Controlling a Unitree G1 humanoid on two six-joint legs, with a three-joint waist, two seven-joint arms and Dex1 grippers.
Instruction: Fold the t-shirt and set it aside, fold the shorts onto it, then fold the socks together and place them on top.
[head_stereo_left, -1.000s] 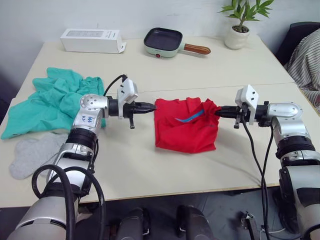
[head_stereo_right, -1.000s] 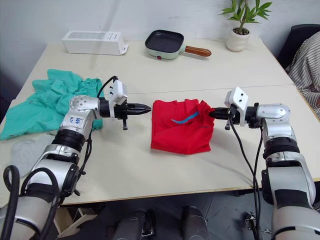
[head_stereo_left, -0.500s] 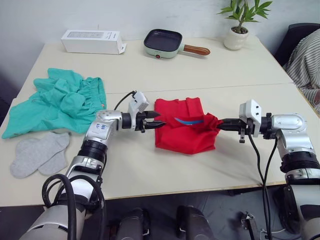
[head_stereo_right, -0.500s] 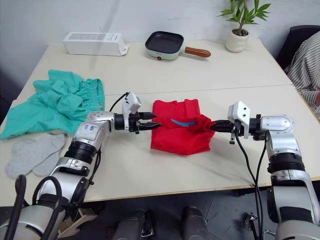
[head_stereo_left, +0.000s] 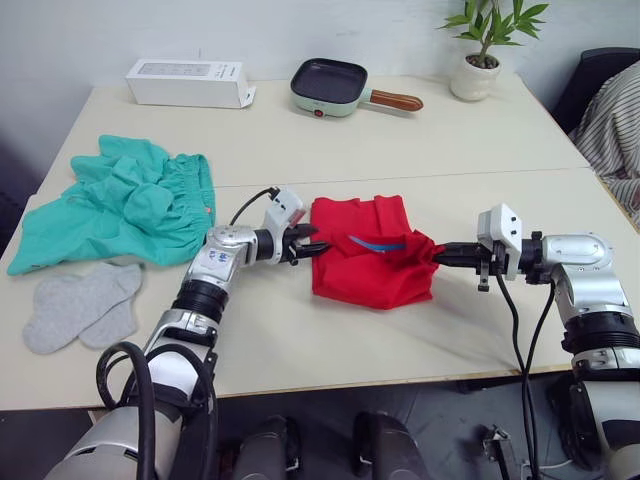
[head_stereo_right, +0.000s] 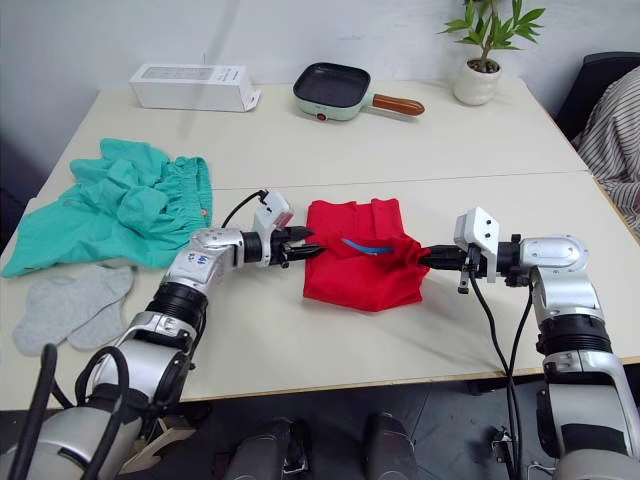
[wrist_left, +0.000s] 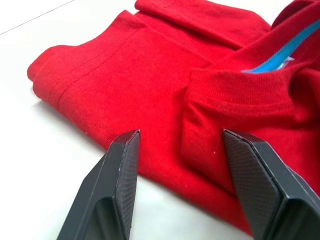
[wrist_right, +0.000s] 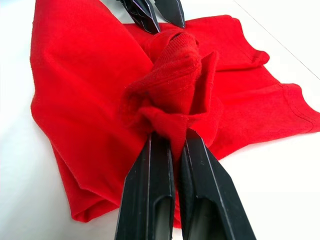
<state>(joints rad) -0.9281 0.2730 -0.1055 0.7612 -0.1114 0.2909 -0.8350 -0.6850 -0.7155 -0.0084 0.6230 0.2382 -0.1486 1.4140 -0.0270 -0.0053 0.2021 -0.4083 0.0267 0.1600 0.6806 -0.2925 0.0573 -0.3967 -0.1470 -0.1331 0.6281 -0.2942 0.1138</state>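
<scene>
- Shirt was seen part-folded at table centre; blue neckband showed on top.
- R gripper was clamped on a bunched wad of red cloth at the shirt's 3 o'clock edge, fingers pinched tight on it.
- L gripper was at the shirt's 9 o'clock edge, fingers part open over the hem, nothing held.
- Shorts lay crumpled at approx 9 o'clock from the shirt, well apart; socks near them, toward 8 o'clock.
- Judged: cloth soft, light, limp; it would sag and bunch, so hems/corners should be pinched, not mid-panel.
- Judged: thin cotton might slip from a shallow pinch; several layers may be caught at once.
</scene>
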